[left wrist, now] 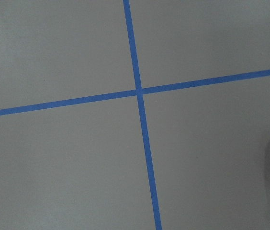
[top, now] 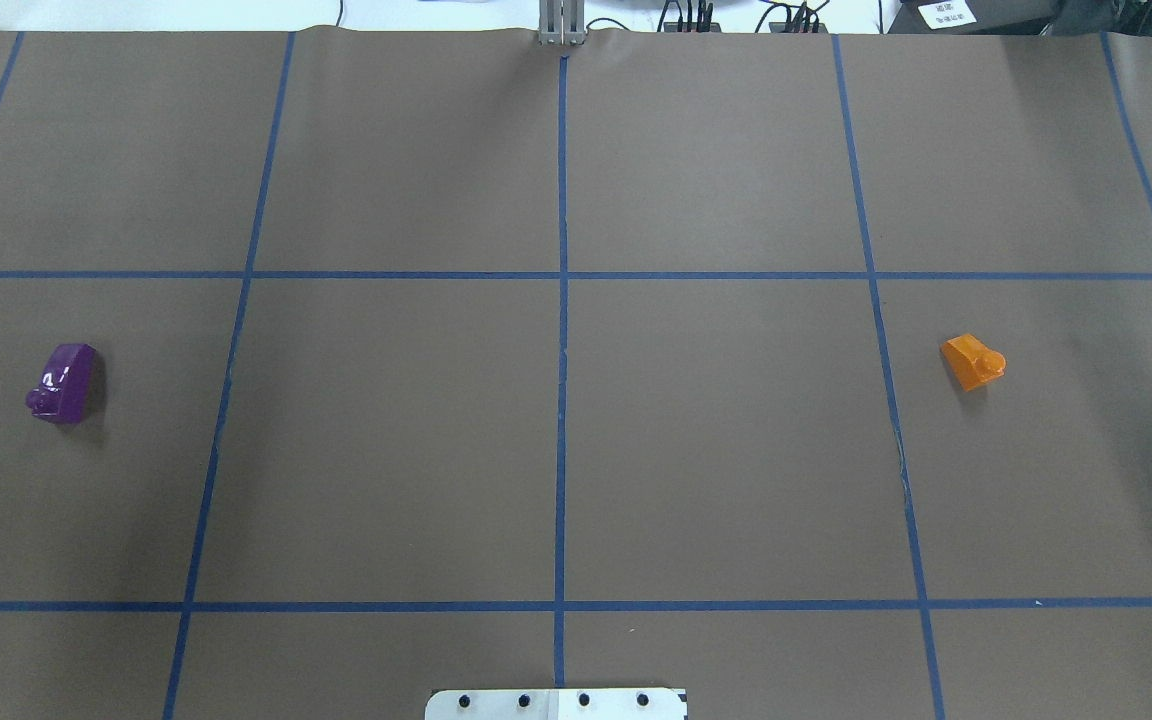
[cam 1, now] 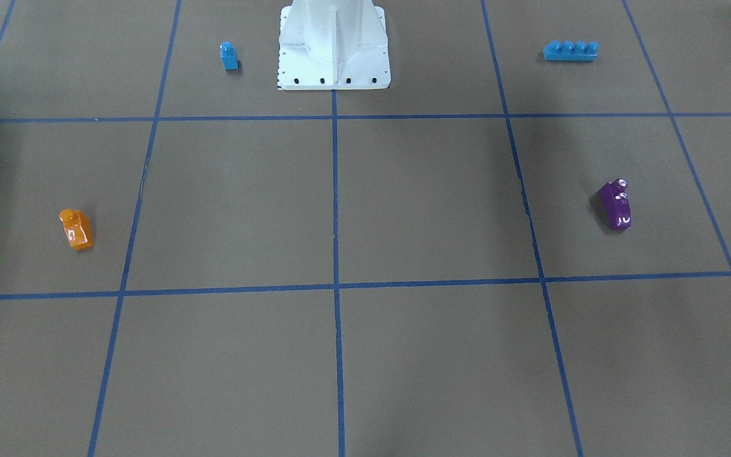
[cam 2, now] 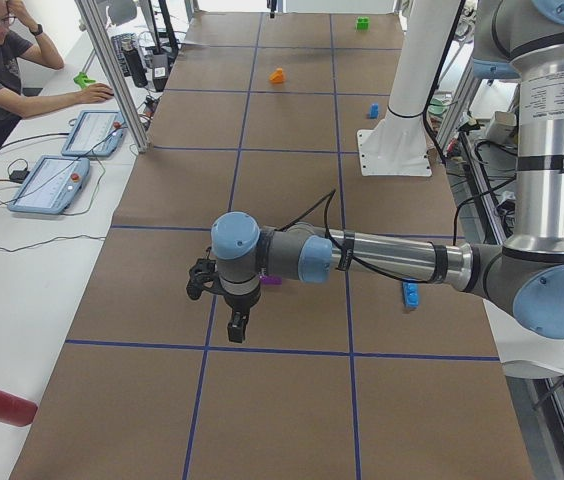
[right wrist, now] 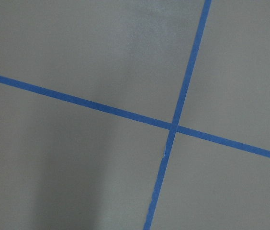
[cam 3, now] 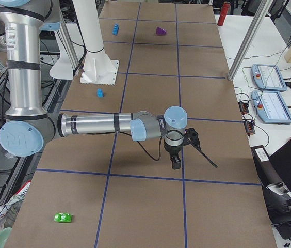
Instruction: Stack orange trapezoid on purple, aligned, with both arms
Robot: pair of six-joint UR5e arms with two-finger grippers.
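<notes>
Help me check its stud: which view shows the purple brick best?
Overhead exterior: the purple brick shows whole from above, stud clear. Front-facing too; exterior right, tiny; exterior left, mostly behind the left arm; left wrist, an edge; right wrist, nothing.

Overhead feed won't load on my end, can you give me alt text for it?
The purple brick lies far left and the orange trapezoid far right, wide apart on a brown table gridded with blue tape. No arm or gripper shows.

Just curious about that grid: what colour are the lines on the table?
Blue lines on a brown table, clearest in the overhead view.
</notes>
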